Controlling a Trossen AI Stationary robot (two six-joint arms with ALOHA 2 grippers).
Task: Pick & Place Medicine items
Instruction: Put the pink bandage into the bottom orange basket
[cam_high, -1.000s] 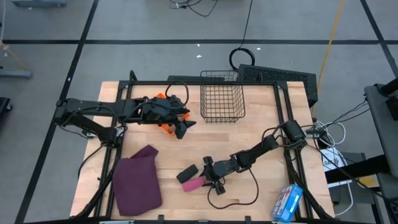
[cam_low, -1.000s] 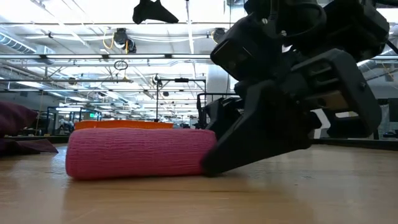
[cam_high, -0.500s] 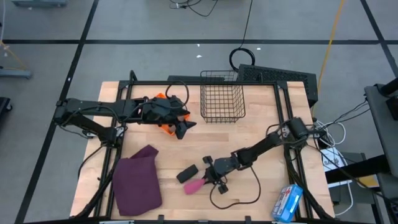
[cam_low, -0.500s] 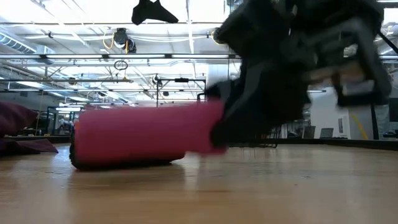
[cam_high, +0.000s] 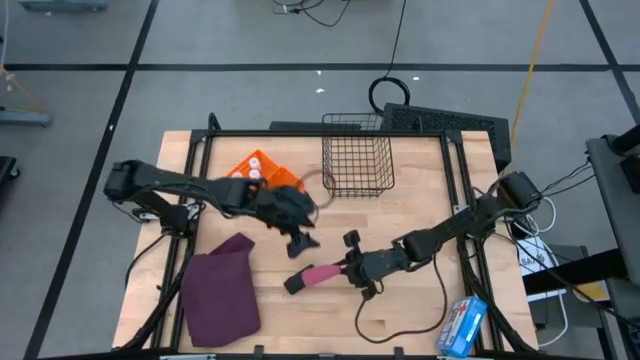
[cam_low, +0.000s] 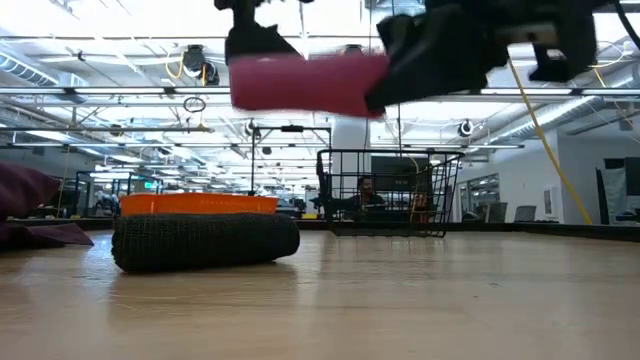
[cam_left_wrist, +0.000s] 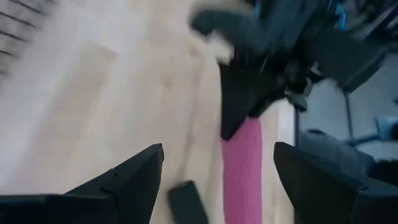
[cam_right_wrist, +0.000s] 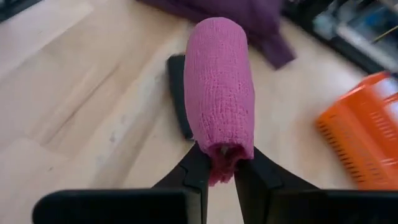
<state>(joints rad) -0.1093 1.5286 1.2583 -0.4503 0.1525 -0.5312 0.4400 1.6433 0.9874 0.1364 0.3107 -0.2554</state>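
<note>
Small white medicine bottles (cam_high: 255, 166) sit in the orange tray (cam_high: 268, 172) at the far left. My right gripper (cam_high: 352, 268) is shut on a pink bandage roll (cam_high: 320, 273), which hangs well above the table in the low view (cam_low: 305, 82). A black roll (cam_low: 205, 240) lies on the table on its long side, just beneath. My left gripper (cam_high: 300, 240) hovers open near the table's middle, pointing toward the pink roll (cam_left_wrist: 242, 168), with nothing between its fingers. My right gripper pinches the pink roll by one end (cam_right_wrist: 217, 152) between its two fingers. The fingers come from the table's right side, slanting a little downward, and lie along the roll. The roll sticks out beyond the fingertips, about level and lifted clear of the table.
A wire basket (cam_high: 357, 165) stands at the far middle. A maroon cloth (cam_high: 222, 290) lies at the near left, and a blue-and-white packet (cam_high: 462, 325) at the near right corner. A loose black cable (cam_high: 385, 320) loops on the table by the right arm.
My right gripper has risen with the pink roll, which was lying on the table and now hangs clear, high above the black roll that stayed put. My left gripper has left the orange tray, going down and toward the table's middle.
</note>
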